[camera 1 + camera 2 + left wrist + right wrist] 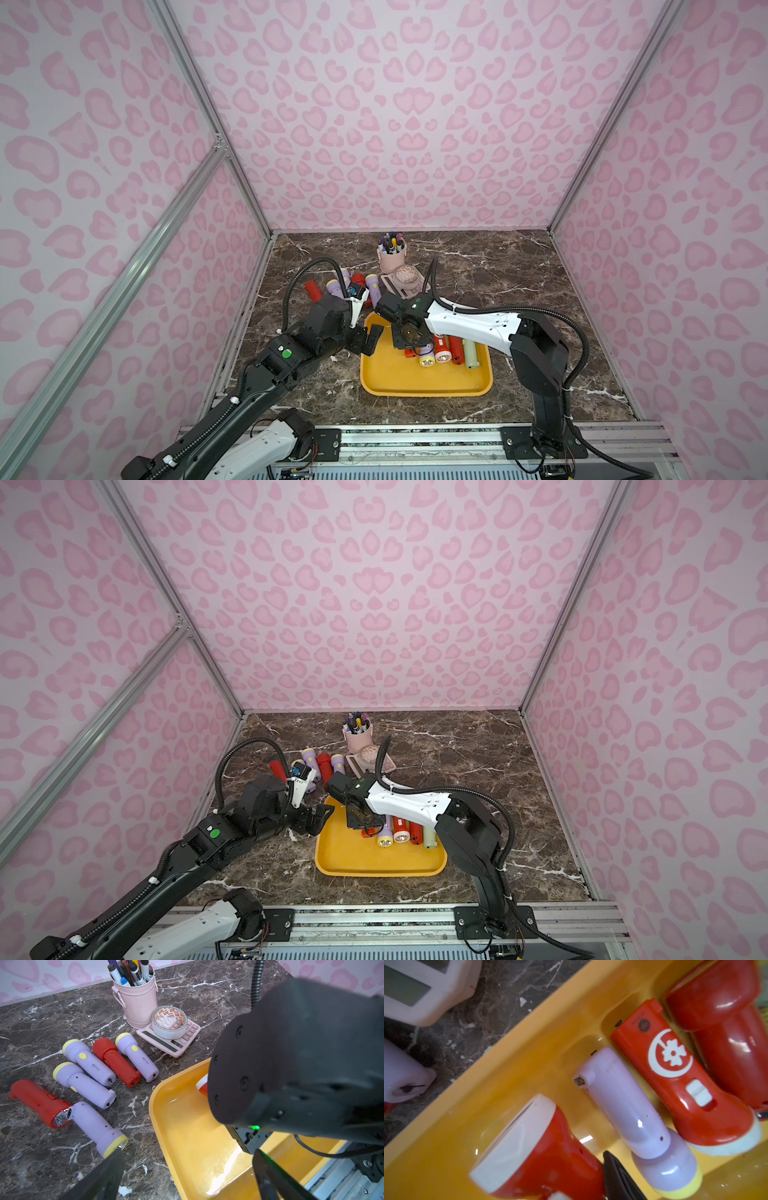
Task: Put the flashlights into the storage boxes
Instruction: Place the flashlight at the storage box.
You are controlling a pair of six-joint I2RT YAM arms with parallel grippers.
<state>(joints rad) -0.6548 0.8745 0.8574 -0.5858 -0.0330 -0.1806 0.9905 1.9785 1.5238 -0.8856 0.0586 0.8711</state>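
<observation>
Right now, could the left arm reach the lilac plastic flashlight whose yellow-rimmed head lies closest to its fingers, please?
Probably yes: the left gripper is open, one finger beside that lilac flashlight, only bare marble between. The right gripper, shut on a red flashlight, hangs over the yellow-orange plastic tray, aside.

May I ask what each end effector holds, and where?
Right end effector: red flashlight, by its body behind the white head. Left end effector: nothing.

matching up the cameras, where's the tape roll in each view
In a top view: tape roll lying on the pink calculator, in front of the pen cup.
In a top view: same place.
Left wrist: on the calculator, beside the cup.
Right wrist: not in it.
Shared landmark: the calculator, its corner in the right wrist view too.
</observation>
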